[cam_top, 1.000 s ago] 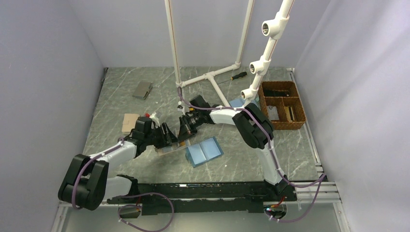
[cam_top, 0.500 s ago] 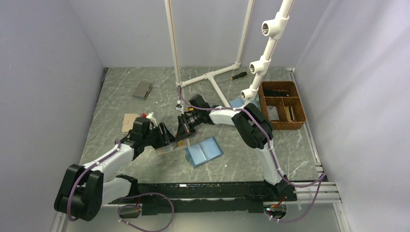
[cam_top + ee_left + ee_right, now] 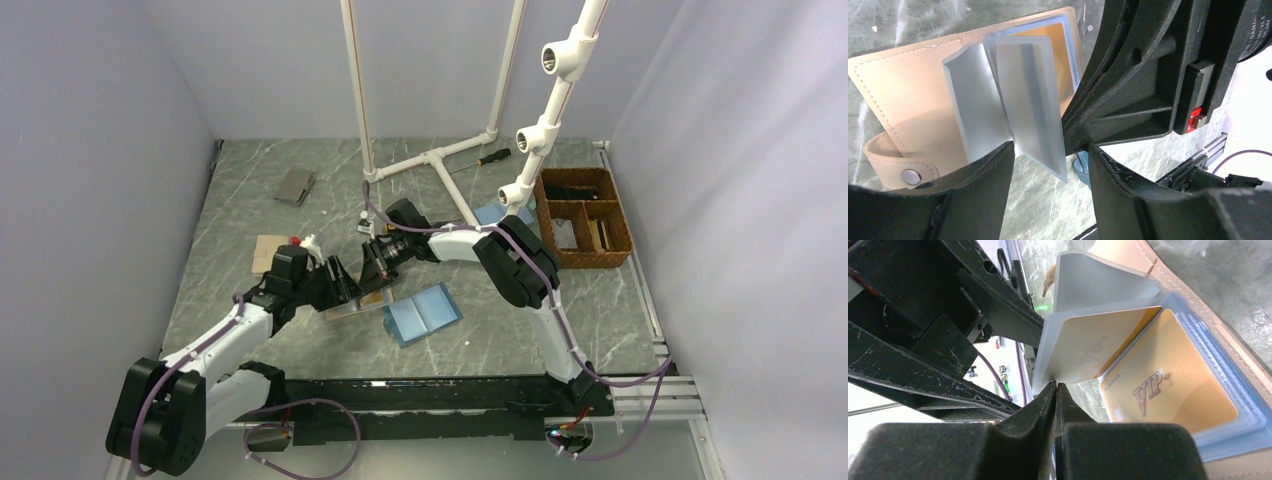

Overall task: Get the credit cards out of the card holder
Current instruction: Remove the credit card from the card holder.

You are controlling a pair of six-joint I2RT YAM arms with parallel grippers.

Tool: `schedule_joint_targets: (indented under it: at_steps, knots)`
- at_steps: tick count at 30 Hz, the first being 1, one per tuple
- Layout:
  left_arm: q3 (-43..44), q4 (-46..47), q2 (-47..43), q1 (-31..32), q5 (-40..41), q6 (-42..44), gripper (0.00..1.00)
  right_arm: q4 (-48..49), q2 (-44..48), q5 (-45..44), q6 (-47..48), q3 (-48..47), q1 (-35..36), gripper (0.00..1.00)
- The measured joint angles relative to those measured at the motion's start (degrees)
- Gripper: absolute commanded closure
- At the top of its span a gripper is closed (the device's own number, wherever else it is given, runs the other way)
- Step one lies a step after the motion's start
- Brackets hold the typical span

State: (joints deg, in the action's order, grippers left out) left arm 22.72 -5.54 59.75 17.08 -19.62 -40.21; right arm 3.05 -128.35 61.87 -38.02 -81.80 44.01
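The tan leather bifold card holder (image 3: 908,95) lies open on the grey marbled table (image 3: 480,345), just left of centre. Its clear plastic sleeves are fanned upward. The right gripper (image 3: 1055,390) reaches in from 2 o'clock, its jaws pressed together on the edge of one clear plastic sleeve (image 3: 1083,350) that has a gold card inside. A gold card lettered VIP (image 3: 1168,390) rests in the flat sleeve beneath. The left gripper (image 3: 1048,170) comes in from 8 o'clock, jaws spread apart and gripping nothing, with a sleeve's lower edge hanging between them. A light-blue bifold wallet (image 3: 423,313) lies just beside the holder at 3 o'clock.
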Motion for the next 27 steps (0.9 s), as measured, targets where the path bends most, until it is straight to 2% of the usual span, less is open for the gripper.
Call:
schedule_joint_targets:
  at_steps: [7,16,23,26,27]
  knots:
    - [-0.07,-0.96,0.09,0.42,0.04,-0.24,0.58,-1.49,-0.98,-0.52,1.97,-0.85,0.90,0.91]
    - [-0.24,-1.38,-0.42,-0.09,3.06,-0.70,0.63,-17.40,-1.11,-6.86,16.11,-8.35,2.01,0.90]
    - [-0.33,-1.64,2.32,-4.13,5.16,0.07,0.70,-25.40,-0.79,-9.01,25.79,-12.22,2.25,0.88]
    - [-0.33,-1.60,4.57,-5.49,5.33,0.13,0.80,-27.78,0.39,-8.92,28.68,-12.48,2.25,0.87]
    - [-0.33,-1.55,5.05,-5.68,5.31,0.17,0.86,-28.30,0.87,-8.85,29.33,-12.55,2.21,0.87]
